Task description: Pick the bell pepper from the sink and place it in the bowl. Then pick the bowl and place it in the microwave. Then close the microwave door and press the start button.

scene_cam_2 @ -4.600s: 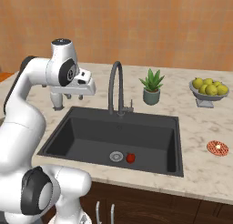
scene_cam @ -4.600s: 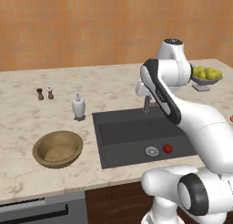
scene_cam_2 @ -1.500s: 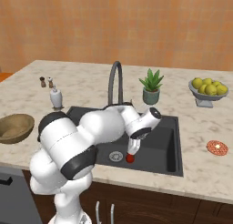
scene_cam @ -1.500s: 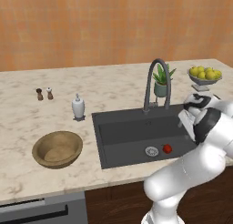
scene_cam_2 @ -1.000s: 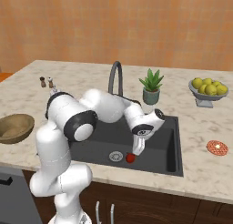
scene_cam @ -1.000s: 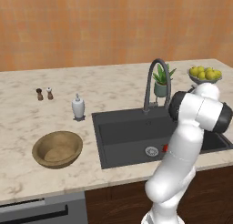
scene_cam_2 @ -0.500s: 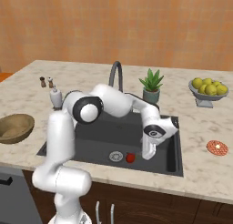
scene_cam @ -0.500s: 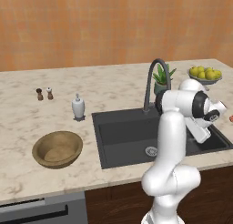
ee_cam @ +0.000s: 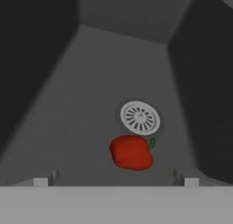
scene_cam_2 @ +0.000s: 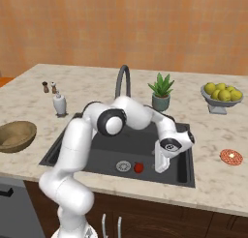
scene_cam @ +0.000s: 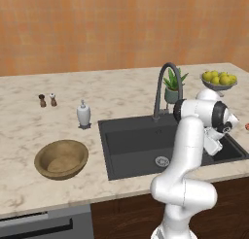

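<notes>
Marble counter (scene_cam_2: 213, 130), orange wall behind. Bell pepper (ee_cam: 131, 152) sits on the sink (scene_cam_2: 104, 152) floor just beside the round metal drain (ee_cam: 140, 117): small, glossy red, roundish and lumpy, green stem stub pointing toward the drain. Gripper (ee_cam: 116, 178) is down inside the basin with jaws spread fully wide, holding nothing, pepper lying between and ahead of the fingertips, not touched. Wooden bowl (scene_cam: 61, 158) sits on the counter left of the sink, well apart.

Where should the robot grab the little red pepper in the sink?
Around its round red body, I think, coming straight down. The bell pepper lies alone on the flat sink floor beside the drain, its green stem pointing sideways, and the open pincer is wide enough to straddle it.
</notes>
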{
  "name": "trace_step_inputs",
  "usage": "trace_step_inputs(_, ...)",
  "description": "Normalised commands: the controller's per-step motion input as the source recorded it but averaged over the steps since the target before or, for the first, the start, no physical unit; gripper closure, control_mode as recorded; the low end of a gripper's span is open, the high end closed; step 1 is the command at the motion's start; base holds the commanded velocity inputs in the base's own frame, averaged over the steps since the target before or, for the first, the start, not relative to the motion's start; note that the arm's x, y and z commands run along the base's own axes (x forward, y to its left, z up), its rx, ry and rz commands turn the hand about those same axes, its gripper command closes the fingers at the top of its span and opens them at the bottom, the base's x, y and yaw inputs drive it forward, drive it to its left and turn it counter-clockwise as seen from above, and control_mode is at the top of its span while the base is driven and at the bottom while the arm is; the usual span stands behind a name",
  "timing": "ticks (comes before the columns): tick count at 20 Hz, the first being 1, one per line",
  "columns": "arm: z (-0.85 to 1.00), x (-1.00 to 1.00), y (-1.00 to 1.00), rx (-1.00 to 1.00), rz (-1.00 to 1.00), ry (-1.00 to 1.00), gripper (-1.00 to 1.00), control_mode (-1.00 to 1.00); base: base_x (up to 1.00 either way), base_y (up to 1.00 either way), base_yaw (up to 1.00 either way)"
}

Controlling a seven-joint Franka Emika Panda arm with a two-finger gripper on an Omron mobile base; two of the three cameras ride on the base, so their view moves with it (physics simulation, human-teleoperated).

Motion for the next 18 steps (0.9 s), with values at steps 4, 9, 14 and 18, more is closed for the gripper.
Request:
trace_step_inputs(4, -0.31, 0.27, 0.09, 0.0, 0.0, 0.01, -1.0, -1.0, 0.0, 0.0, 0.0)
trace_step_inputs(9, -0.44, 0.19, 0.0, 0.03, 0.0, 0.03, -1.0, -1.0, 0.0, 0.0, 0.0)
trace_step_inputs(14, -0.16, 0.0, 0.15, 0.13, 0.04, 0.0, -1.0, -1.0, 0.0, 0.0, 0.0)
trace_step_inputs(18, -0.17, 0.0, 0.21, 0.11, 0.05, 0.0, -1.0, -1.0, 0.0, 0.0, 0.0)
